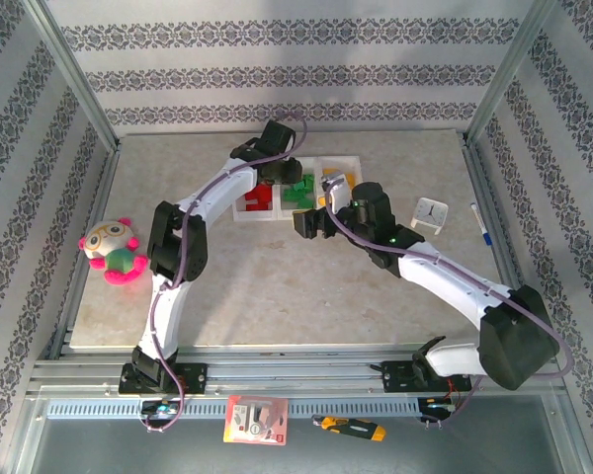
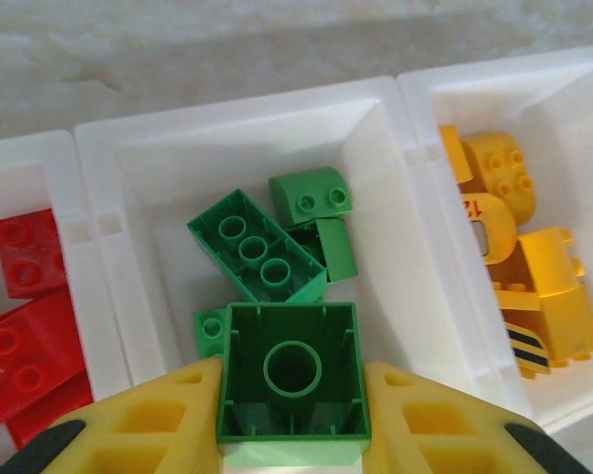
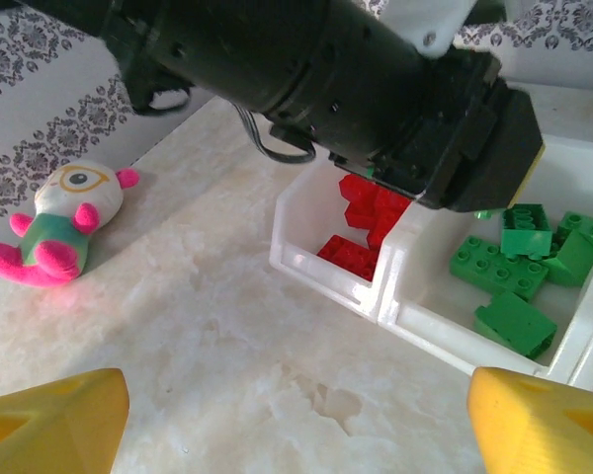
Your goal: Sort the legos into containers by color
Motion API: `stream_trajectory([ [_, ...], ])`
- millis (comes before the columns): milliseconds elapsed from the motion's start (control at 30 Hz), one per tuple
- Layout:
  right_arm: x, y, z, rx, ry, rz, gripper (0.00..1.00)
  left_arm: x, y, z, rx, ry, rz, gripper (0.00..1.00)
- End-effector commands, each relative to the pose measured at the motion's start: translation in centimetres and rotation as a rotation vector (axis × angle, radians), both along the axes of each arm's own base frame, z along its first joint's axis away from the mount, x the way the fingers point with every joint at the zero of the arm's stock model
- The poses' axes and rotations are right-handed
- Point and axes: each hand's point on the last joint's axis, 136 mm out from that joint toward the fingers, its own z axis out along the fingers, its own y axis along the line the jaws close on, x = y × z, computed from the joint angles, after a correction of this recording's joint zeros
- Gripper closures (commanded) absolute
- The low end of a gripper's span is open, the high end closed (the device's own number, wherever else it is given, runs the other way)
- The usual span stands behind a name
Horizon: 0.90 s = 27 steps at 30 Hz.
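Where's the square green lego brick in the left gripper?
Left wrist view: the square green lego brick is clamped in the left gripper, above the middle white plastic bin of green bricks.

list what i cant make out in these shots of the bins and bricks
- Left wrist view: the red legos run off the left edge; the green brick in the left gripper hides what lies under it.
- Top view: the left arm covers part of the containers, so brick counts are unclear.
- Top view: the clock face is too small to read.
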Motion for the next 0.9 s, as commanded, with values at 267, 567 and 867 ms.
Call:
stream_trajectory([
  [267, 0.0, -1.9, 0.9, 0.017, -0.015, -0.078, 0.12, -1.0, -0.9, 3.1, -0.001, -0.03, -0.063, 0.31],
  [567, 1.5, -5.0, 1.7, 0.017, -0.067, -0.237, 0.12, -5.3, 3.0, 10.7, 0.036, -0.299, -0.082, 0.01],
  [867, 2.9, -12.1, 0.6, -0.048, -0.111, -0.45, 0.02, -12.7, 12.0, 13.3, 0.212, -0.583, 0.063, 0.01],
])
